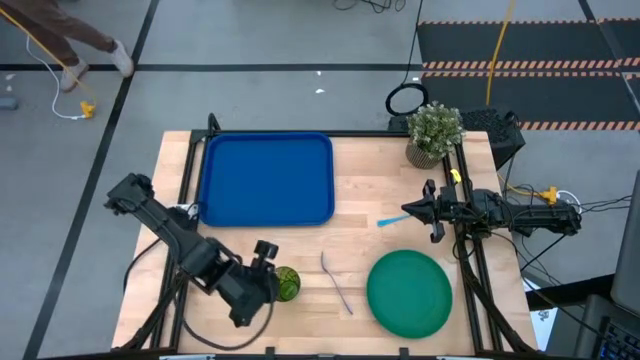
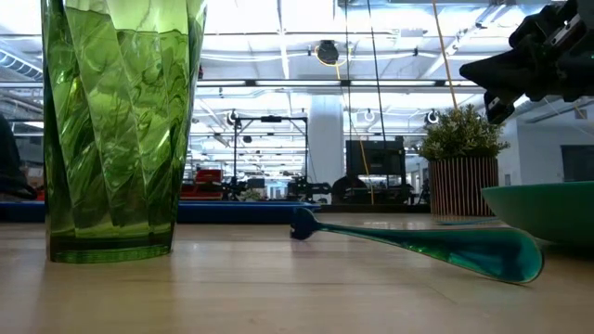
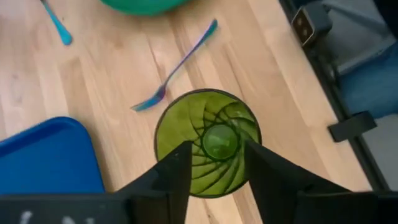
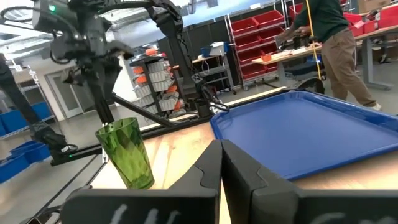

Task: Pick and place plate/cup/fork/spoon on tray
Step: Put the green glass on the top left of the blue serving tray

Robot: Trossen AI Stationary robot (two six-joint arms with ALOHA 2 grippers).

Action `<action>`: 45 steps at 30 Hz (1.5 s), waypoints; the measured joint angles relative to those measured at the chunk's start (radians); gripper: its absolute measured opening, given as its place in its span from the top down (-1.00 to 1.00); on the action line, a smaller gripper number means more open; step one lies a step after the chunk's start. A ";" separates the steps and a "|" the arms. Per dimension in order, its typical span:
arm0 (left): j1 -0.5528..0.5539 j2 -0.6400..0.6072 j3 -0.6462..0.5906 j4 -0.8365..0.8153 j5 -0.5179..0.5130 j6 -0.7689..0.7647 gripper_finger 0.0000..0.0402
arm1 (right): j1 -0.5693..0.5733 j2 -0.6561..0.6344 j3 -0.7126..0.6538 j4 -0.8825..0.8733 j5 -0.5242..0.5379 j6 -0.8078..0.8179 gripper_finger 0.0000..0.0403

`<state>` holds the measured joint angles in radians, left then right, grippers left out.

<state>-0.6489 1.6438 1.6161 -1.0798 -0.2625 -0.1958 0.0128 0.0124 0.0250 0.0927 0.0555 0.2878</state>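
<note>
The green cup stands upright on its base on the wood table, near the front edge; it also shows in the low view. My left gripper is open just over the cup, both fingers still above its rim. The blue tray lies at the far left. The green plate lies at the near right. The fork lies between cup and plate. The spoon lies just left of my right gripper, which is shut and off the table. My left gripper comes at the cup from above, its fingers pointing down at a slant above the rim. They do not touch the cup. The cup stands upright on the table.
A potted plant stands at the far right corner, beyond my right arm. Bare wood lies between the tray and the fork. People walk in the room beyond the table.
</note>
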 joint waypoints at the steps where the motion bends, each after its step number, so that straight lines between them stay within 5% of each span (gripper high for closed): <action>1: -0.001 0.012 0.000 0.000 0.000 -0.003 0.17 | 0.000 0.000 0.000 0.000 0.000 0.000 1.00; 9: -0.031 0.092 0.000 0.000 0.079 -0.050 -0.05 | 0.000 0.000 0.000 0.000 0.000 0.000 1.00; 30: -0.059 0.131 -0.002 -0.052 0.035 -0.034 -0.05 | 0.000 0.000 0.000 0.001 -0.004 0.041 1.00; 45: -0.031 0.192 -0.003 -0.053 0.044 0.145 -0.05 | 0.000 0.000 0.000 0.001 -0.004 0.038 1.00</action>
<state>-0.6800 1.8358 1.6135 -1.1325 -0.2180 -0.0505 0.0130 0.0124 0.0248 0.0933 0.0511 0.3260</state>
